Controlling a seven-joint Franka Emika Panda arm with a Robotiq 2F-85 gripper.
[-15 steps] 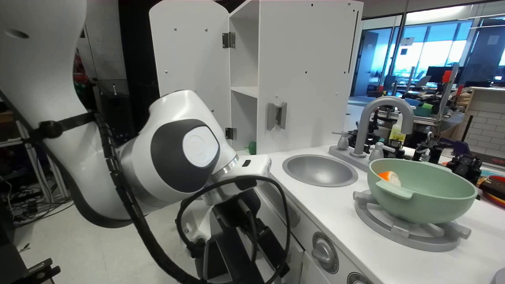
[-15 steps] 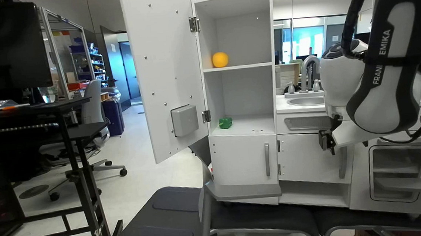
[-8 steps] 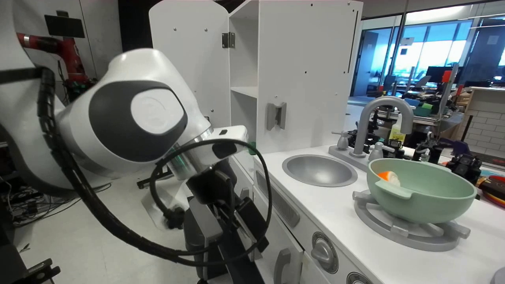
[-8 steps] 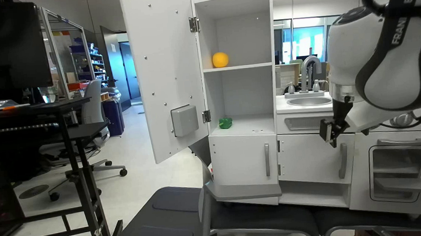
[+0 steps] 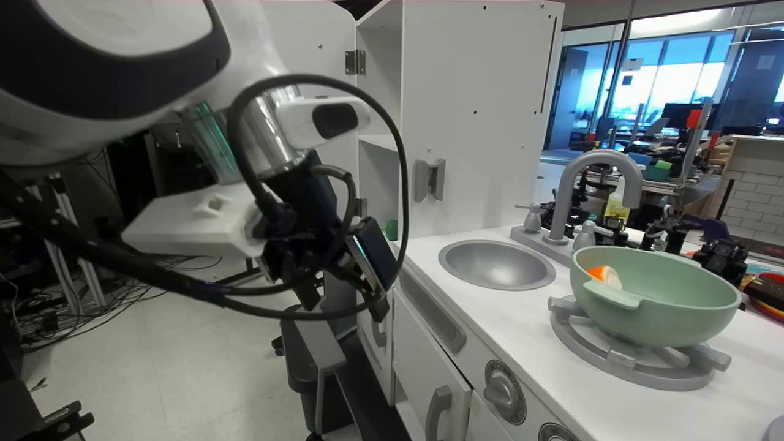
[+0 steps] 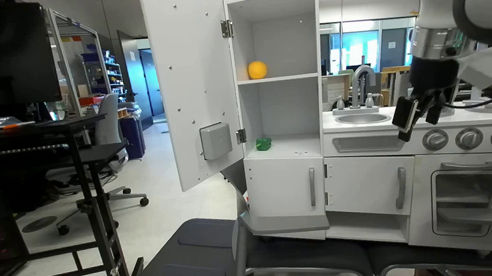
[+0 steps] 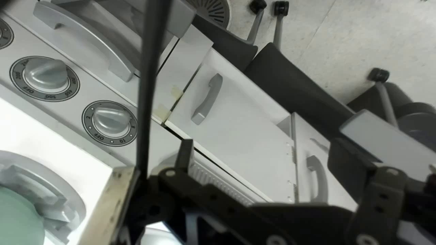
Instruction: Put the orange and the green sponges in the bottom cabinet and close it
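A yellow-orange ball sits on the upper shelf of the tall white cabinet. A green, pepper-like object lies on the shelf below; part of it shows in an exterior view. Neither clearly looks like a sponge. The cabinet's tall upper door stands open. The small door at its bottom is shut and also shows in the wrist view. My gripper is open and empty, in front of the counter to the right of the cabinet. Its spread fingers show in the wrist view.
An orange-and-white item lies in a green bowl on the burner. A sink and faucet are beside the cabinet. Dark chairs stand before the lower doors. Oven knobs line the counter front.
My arm has risen and moved to the right, away from the tall cabinet, from low before the white doors to about counter height. The ball, green object and doors have not moved.
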